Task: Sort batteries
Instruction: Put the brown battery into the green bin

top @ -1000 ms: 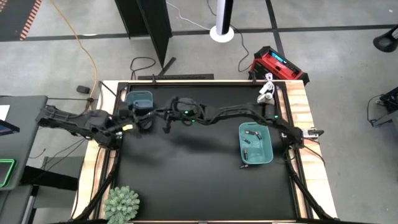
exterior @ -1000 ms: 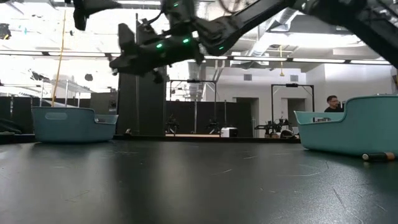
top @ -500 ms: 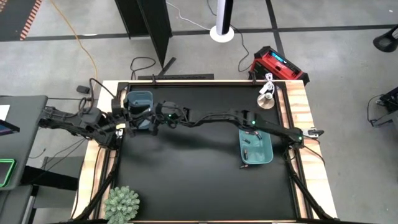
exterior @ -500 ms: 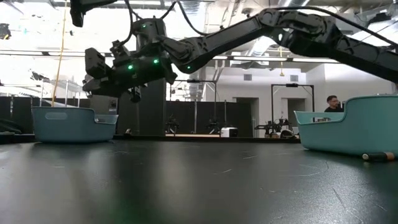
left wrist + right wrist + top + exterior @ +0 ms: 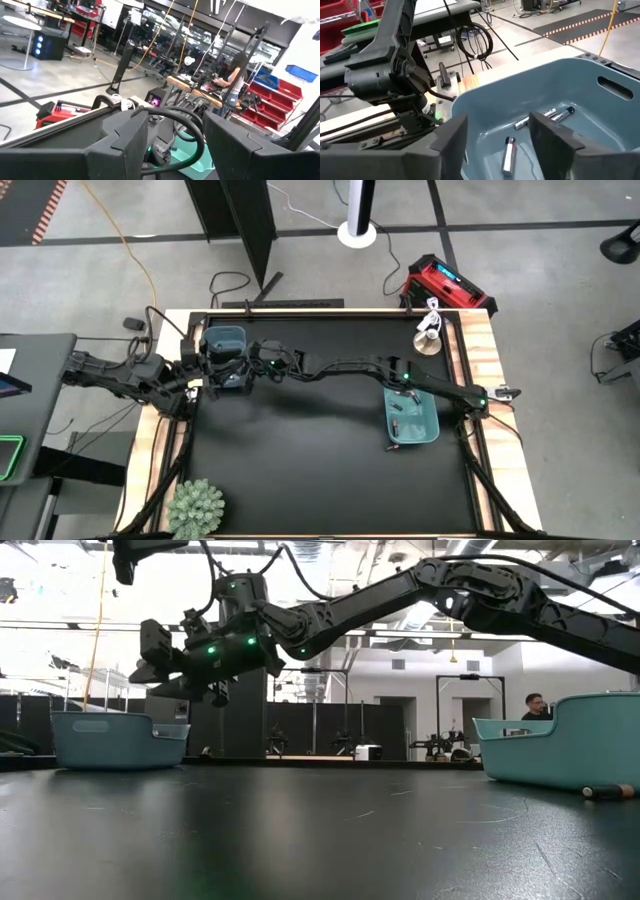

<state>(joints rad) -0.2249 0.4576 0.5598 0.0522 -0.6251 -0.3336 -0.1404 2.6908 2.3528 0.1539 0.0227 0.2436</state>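
My right claw [image 5: 232,372] hangs over the far teal bin [image 5: 224,340], fingers apart with nothing between them in my wrist view. Whitish-silver batteries [image 5: 509,155] lie on that bin's floor directly beneath, so I judge this the release end of a drop. To do it well: keep the claw inside the rim line, lift straight up before swinging away, don't clip the bin wall. More batteries sit in the second teal bin [image 5: 428,430], well apart from the first, and one dark battery [image 5: 608,792] lies on the bench just beside it.

Left claw [image 5: 200,376] waits beside the far bin; can't tell its fingers.

Bench [image 5: 320,470] is matte black. Green spiky plant [image 5: 195,507] well apart from the far bin. Workshop room beyond, a person [image 5: 535,706] standing far off.
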